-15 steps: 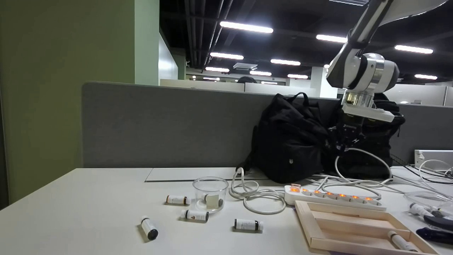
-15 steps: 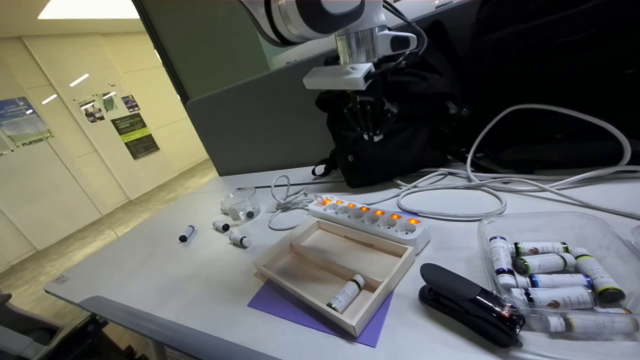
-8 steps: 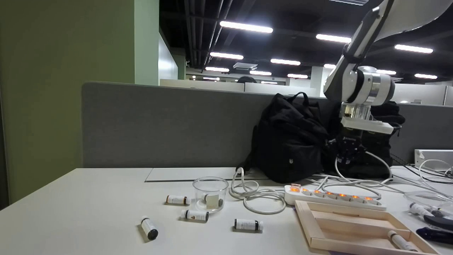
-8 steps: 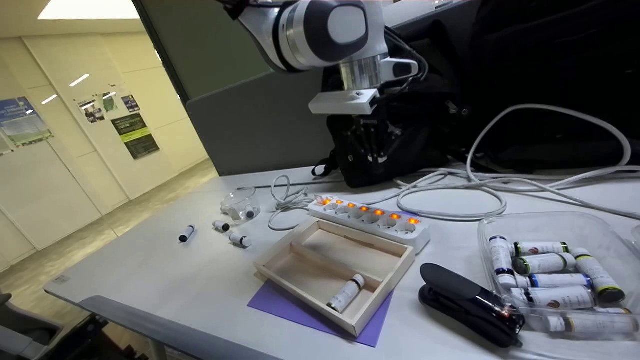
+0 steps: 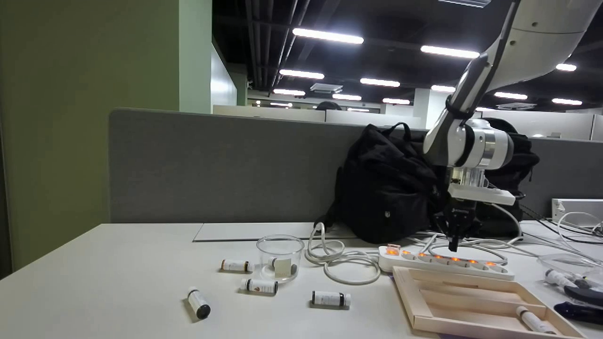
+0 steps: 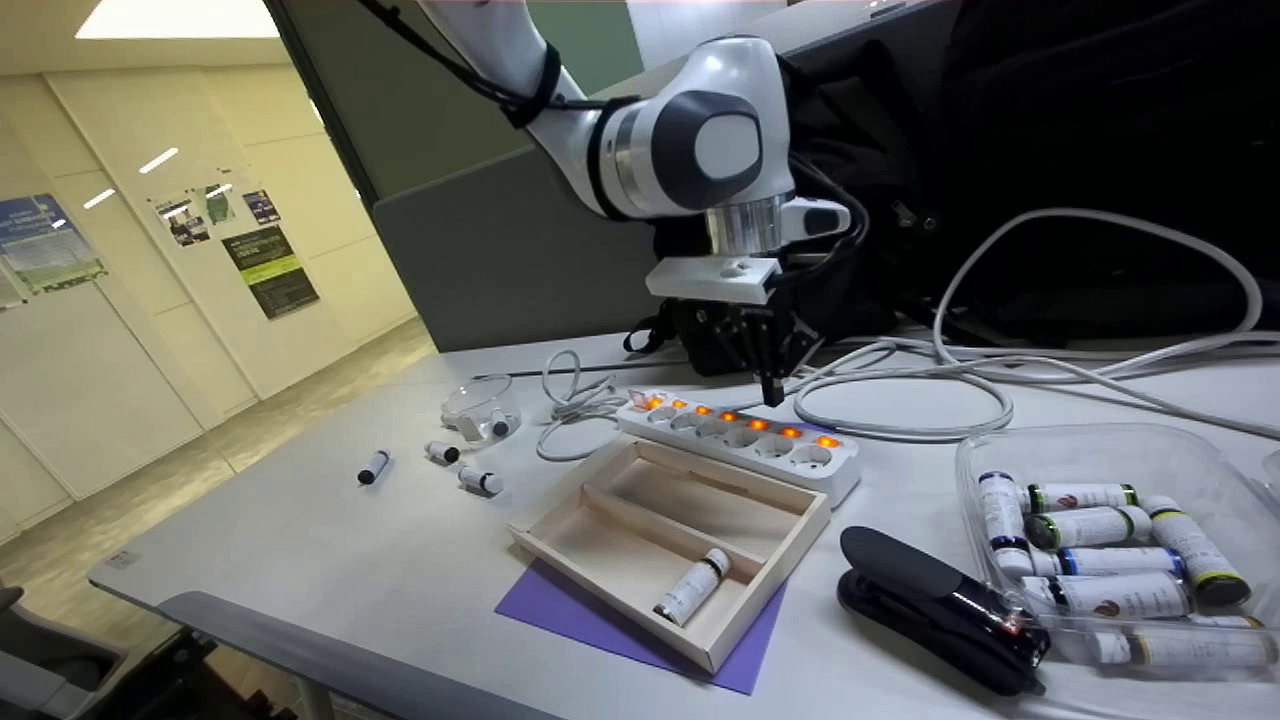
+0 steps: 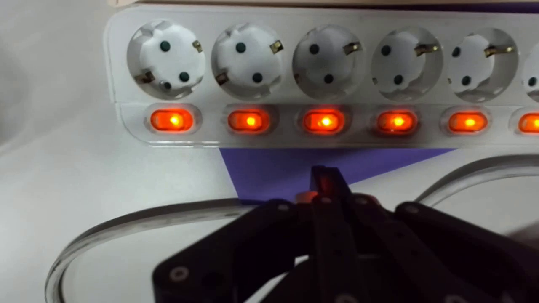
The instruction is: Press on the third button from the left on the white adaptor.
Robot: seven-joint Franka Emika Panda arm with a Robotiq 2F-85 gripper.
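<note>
The white adaptor (image 6: 735,440) lies on the table (image 5: 141,268) along one long side of a pale wooden tray (image 6: 690,498), its row of buttons (image 7: 250,121) glowing orange on the side away from the tray. In the wrist view six of them show, the last cut off at the right edge, and the third button (image 7: 324,121) from the left of that view is directly ahead of the gripper (image 7: 327,176). The gripper points down, its fingers pressed together into one narrow tip; in the wrist view that tip shows against a purple sheet (image 7: 290,168) just beside the adaptor's edge, and in both exterior views a small gap separates it from the lit row. A white cable (image 7: 168,218) curves across the table below the gripper. One bottle (image 6: 693,587) lies in the tray's compartment farther from the adaptor. Near the tray are a black stapler (image 6: 940,605) and, beside that, a clear container (image 6: 1080,432) holding several bottles (image 6: 1125,595). Past the adaptor's other end, a clear cup (image 5: 264,252) stands upright, with four small bottles (image 5: 260,286) lying near it. Two black bags (image 5: 386,188) stand behind, in front of a grey partition (image 5: 226,169).
</note>
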